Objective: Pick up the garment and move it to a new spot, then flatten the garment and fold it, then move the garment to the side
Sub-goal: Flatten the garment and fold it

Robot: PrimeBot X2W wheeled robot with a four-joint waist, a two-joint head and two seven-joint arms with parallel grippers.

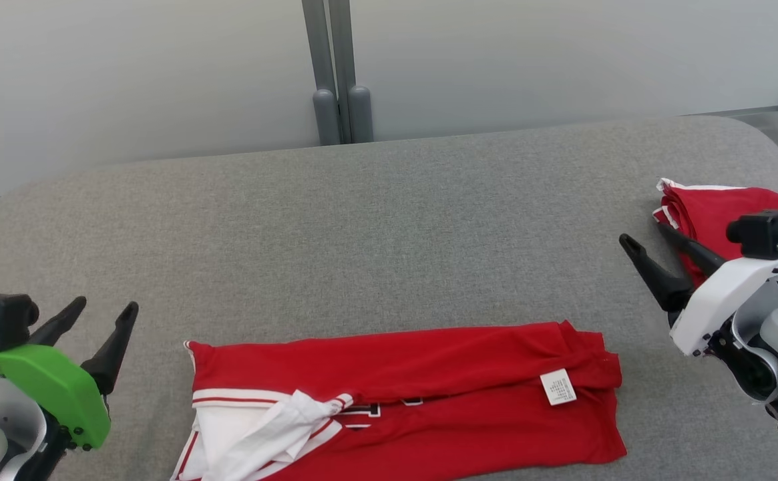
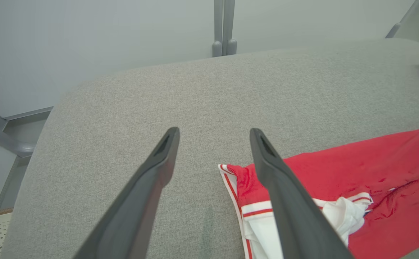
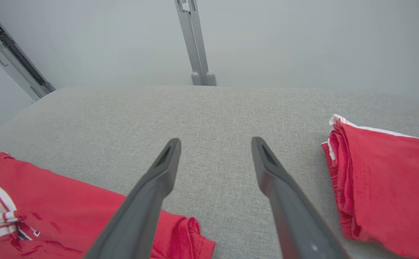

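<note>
Left pincer [image 1: 107, 304]: just off the garment's left end, and there it is, fingers spread wide with nothing between them, clear of the cloth.
Garment [image 1: 402, 394]: red with white trim, lying as a long band across the grey surface [image 1: 389, 220], its lower edge running out of the bottom of the head view.
White sleeve [image 1: 262, 434]: bunched up at the garment's left end, red stripes along its hem, resting on top of the red cloth.
White tag [image 1: 557, 387]: near the garment's right end, face up on the red fabric.
Grey post [image 1: 338, 73]: straight behind the garment's middle, rising past the far edge of the surface.
Right pincer [image 1: 641, 231]: beyond the garment's right end and further back, well apart from it, jaws wide and empty.
Folded red cloth [image 1: 722, 207]: further right of the garment than the right pincer, a neat stack with a white edge, partly behind that pincer's fingers in the head view.
</note>
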